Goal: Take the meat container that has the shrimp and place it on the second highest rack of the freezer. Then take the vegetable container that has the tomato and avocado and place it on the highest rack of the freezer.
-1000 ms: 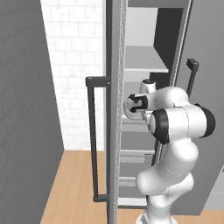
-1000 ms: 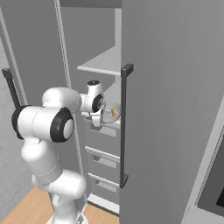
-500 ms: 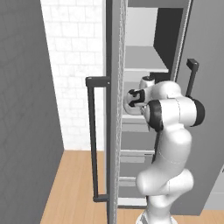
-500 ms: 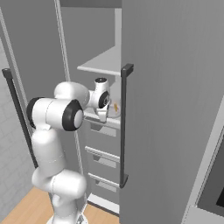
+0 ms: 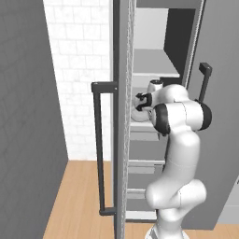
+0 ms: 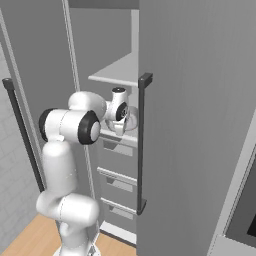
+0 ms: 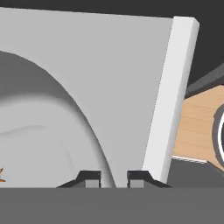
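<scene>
The freezer [image 5: 122, 56] stands open in front of me. My gripper [image 7: 113, 178] reaches inside it at the second highest rack [image 7: 109, 65]. The pale meat container [image 7: 43, 131] rests on that shelf, and a bit of the orange shrimp [image 7: 1, 173] shows at its left edge. The fingertips [image 7: 89, 177] sit close on either side of the container's rim. From the base, the hand [image 5: 144, 101] is seen over the container [image 5: 137, 115], just under the highest rack [image 5: 154, 63]. The right base view shows the gripper [image 6: 119, 130] and the container [image 6: 132, 118] behind the door edge. The vegetable container is out of view.
The left door [image 5: 120, 154] with its dark bar handle [image 5: 98, 144] stands edge-on close to the arm. The right door [image 6: 195, 125] and its handle [image 6: 141, 145] flank the opening. Drawers [image 6: 119, 175] lie below the shelf. Wooden floor [image 5: 84, 196] lies underneath.
The arm's shoulder and elbow have risen and straightened toward the freezer. The hand has stayed at the shelf with the container.
</scene>
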You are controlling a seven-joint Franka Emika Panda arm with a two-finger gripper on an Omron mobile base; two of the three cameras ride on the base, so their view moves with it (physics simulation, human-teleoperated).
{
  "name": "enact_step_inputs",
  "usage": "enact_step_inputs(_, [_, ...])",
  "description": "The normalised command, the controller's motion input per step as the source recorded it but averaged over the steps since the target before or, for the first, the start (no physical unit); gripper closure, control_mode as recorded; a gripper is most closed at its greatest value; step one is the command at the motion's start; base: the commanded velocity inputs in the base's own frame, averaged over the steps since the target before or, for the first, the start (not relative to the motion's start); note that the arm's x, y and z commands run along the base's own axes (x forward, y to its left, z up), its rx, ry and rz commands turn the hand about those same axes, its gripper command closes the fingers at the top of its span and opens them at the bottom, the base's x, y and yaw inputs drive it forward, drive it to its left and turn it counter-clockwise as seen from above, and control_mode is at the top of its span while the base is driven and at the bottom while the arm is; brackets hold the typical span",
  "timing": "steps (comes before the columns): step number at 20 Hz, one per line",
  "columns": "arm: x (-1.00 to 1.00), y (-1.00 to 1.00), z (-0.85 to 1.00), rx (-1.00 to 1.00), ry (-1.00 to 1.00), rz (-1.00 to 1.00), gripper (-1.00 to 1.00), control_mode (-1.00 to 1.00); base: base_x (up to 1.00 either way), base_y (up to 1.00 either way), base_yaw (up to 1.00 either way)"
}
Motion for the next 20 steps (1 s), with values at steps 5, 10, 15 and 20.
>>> enact_step_inputs(5, [0.33,0.00,-0.09,0.00,0.00,-0.09,1.00,-1.00,0.00,0.00,0.00])
enact_step_inputs(10, [0.09,0.00,-0.30,0.00,0.00,-0.14,1.00,-1.00,0.00,0.00,0.00])
enact_step_inputs(15, [0.00,0.00,-0.56,0.00,0.00,-0.17,-1.00,-1.00,0.00,0.00,0.00])
enact_step_inputs(20, [-0.10,0.00,-0.25,0.00,-0.04,-0.14,-1.00,-1.00,0.00,0.00,0.00])
